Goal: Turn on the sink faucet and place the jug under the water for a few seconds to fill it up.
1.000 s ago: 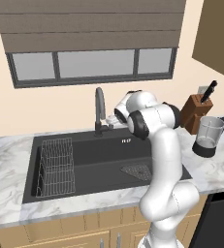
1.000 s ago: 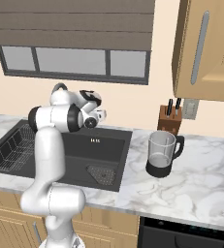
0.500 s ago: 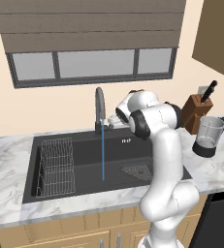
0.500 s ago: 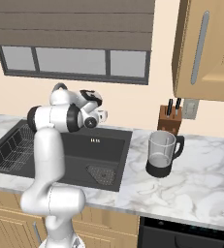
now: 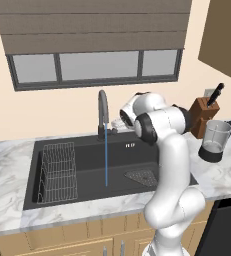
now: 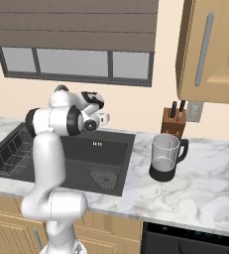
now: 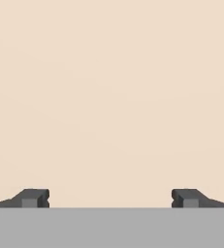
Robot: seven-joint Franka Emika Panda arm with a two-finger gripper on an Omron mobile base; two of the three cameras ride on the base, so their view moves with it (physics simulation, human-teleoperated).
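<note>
The dark grey gooseneck sink faucet [image 5: 103,111] stands behind the black sink [image 5: 82,146]. From its spout the water [image 5: 106,162] falls as a thin light-blue stream into the basin. My gripper [image 5: 119,123] sits just right of the faucet's base, by the side lever. In the hand view the gripper [image 7: 111,198] is open, fingertips wide apart with nothing between them, facing the bare beige wall. The clear glass jug [image 5: 215,140] with black base and handle stands upright on the counter right of the sink, also the jug [image 6: 165,157] seen from the right, well away from my gripper [image 6: 102,118].
A wire rack [image 5: 58,171] fills the sink's left part, and a grey drain strainer [image 5: 141,176] lies at its right. A brown knife block [image 5: 203,111] stands behind the jug against the wall. A wall cabinet [image 6: 210,49] hangs above the right counter.
One second ago no water ran; the stream appeared half a second ago and still falls. The arm has barely moved beside the faucet. The jug has not moved.
</note>
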